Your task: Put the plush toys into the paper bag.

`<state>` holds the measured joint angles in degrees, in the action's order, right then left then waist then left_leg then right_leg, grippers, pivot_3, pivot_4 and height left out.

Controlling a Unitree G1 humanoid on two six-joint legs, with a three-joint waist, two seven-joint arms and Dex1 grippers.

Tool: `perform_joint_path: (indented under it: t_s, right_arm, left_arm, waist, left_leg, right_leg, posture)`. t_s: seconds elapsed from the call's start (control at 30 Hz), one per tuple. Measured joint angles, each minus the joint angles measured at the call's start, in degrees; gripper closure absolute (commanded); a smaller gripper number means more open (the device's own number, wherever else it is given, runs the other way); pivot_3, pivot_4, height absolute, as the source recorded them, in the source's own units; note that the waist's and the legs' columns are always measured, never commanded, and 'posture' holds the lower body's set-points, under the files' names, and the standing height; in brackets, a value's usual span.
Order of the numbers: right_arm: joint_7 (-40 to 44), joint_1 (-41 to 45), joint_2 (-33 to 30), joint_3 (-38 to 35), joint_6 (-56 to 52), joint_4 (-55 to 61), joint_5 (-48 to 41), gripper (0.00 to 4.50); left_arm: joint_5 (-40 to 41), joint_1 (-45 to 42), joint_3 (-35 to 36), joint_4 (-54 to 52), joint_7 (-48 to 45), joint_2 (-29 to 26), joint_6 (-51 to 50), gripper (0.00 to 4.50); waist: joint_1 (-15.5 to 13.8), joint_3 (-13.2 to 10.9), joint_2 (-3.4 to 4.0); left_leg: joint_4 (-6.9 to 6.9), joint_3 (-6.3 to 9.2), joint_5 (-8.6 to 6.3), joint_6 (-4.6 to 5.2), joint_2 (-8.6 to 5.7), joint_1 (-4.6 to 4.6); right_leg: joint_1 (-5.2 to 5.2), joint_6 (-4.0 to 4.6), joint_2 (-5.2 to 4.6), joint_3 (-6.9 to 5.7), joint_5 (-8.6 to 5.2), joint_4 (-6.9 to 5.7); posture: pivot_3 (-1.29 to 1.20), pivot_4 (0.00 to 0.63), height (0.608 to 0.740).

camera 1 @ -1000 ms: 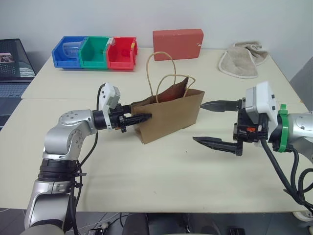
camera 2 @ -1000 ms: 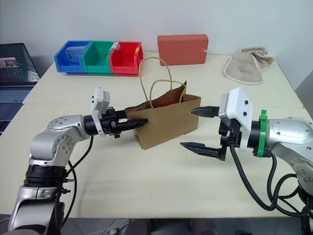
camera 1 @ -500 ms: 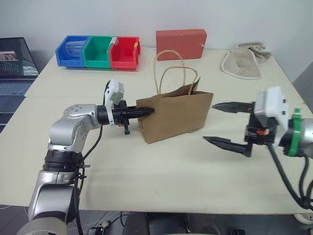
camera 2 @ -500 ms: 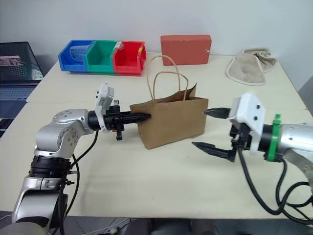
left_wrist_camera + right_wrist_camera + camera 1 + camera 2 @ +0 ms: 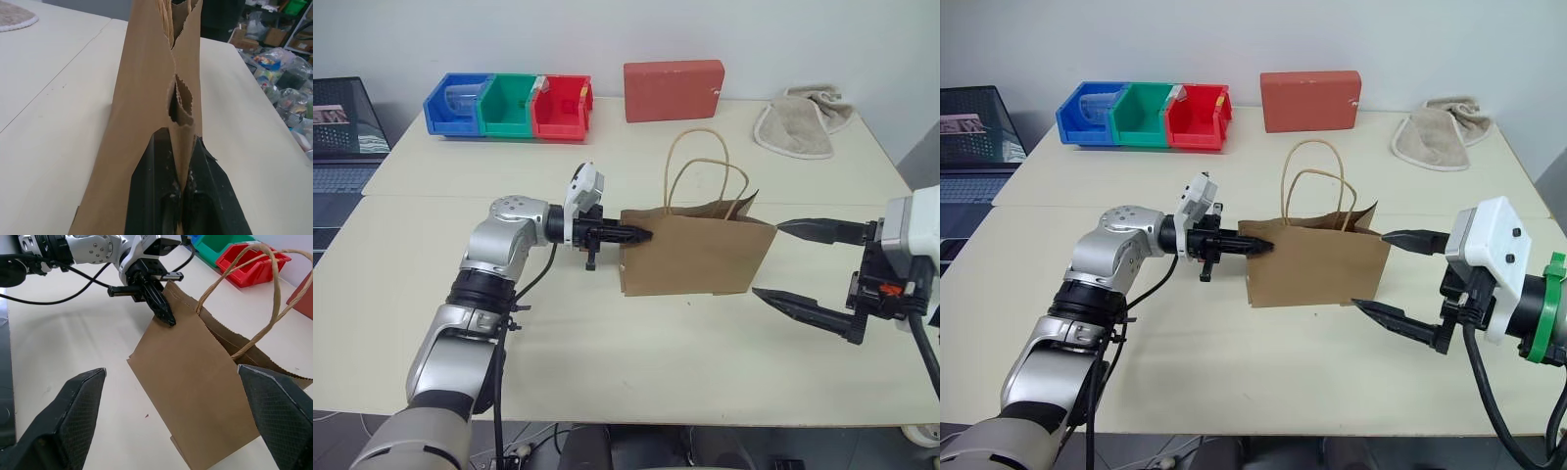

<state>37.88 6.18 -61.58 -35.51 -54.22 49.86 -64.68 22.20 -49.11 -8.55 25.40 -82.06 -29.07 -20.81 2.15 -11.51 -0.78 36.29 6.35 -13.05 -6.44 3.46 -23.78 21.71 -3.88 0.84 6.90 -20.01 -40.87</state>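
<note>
Head cam: one brown kraft paper bag (image 5: 697, 253) with two twisted loop handles stands mid-table; left gripper (image 5: 638, 235) reaches sideways, pinched tight on its side edge. Right gripper (image 5: 803, 264) sits just beside the bag's far end, fingers spread wide, grasping nothing. Left wrist cam: paper fold clamped between both fingers (image 5: 149, 196). Right wrist cam: bag mouth only narrowly open.

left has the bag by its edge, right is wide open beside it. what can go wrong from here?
1. The left gripper pinches only the thin side edge of the paper bag; a pull could tear the paper or let it slip out.
2. The bag's mouth looks nearly flat in the left wrist view, so toys may not drop in unless it is spread.
3. The open right gripper sits close to the bag's other end and could knock it or snag the loop handles.
</note>
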Motion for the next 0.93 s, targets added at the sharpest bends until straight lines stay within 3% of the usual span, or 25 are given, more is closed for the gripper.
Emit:
perform_joint_path:
  t_s: [0.13, 0.37, 0.53, 0.73, 0.93]
  right_arm:
    - [-0.7, 0.3, -0.7, 0.6, 1.2, -0.6, 0.6, 0.0]
    - [0.1, 4.4, -2.5, 5.0, 3.6, -6.4, 2.9, 0.0]
    - [7.2, 4.0, -5.7, 5.5, 6.6, -11.0, 7.7, 0.0]
    - [22.7, 1.2, -12.9, 2.5, 12.8, -23.4, 18.1, 0.0]
    - [30.9, 1.0, -13.9, 2.7, 17.4, -30.0, 23.6, 0.0]
  left_arm:
    - [-0.8, 0.0, 0.0, -0.1, 0.0, -0.8, 0.1, 2.9]
    - [-1.3, 3.7, 2.3, -6.2, 2.0, -7.0, -0.3, 0.69]
    - [-2.4, 9.4, 5.5, -13.2, 5.0, -15.0, -0.3, 0.69]
    - [-3.0, 18.5, 15.3, -22.4, 7.3, -30.0, -3.8, 0.69]
    - [-0.2, 21.9, 20.3, -25.2, 8.9, -31.6, -7.1, 0.69]
  waist:
    - [0.1, 0.0, 0.0]
    - [0.4, 0.0, 0.0]
    - [0.5, 0.0, 0.0]
    - [0.8, 0.0, 0.01]
    - [0.1, 0.0, 0.01]
  left_leg:
    - [0.0, 0.01, 0.0, 0.0, 0.01, 0.01]
    - [0.01, 0.02, 0.0, 0.0, 0.03, 0.01]
    - [0.0, 0.01, 0.0, 0.01, 0.04, 0.02]
    - [-0.04, -0.05, -0.01, 0.01, 0.06, 0.08]
    - [0.0, -0.07, 0.0, 0.01, 0.05, 0.19]
  right_leg:
    - [0.0, 0.0, 0.01, 0.0, 0.0, -0.01]
    - [0.0, 0.0, 0.0, -0.01, 0.0, -0.01]
    - [0.02, 0.0, 0.0, -0.01, 0.0, 0.0]
    - [0.0, -0.01, -0.02, 0.01, 0.0, 0.02]
    - [-0.13, -0.01, -0.02, 0.02, -0.01, 0.02]
  posture:
    - [0.0, 0.15, 0.74]
    - [0.0, 0.15, 0.74]
    - [0.0, 0.15, 0.74]
    - [0.0, 0.15, 0.74]
    - [0.0, 0.15, 0.74]
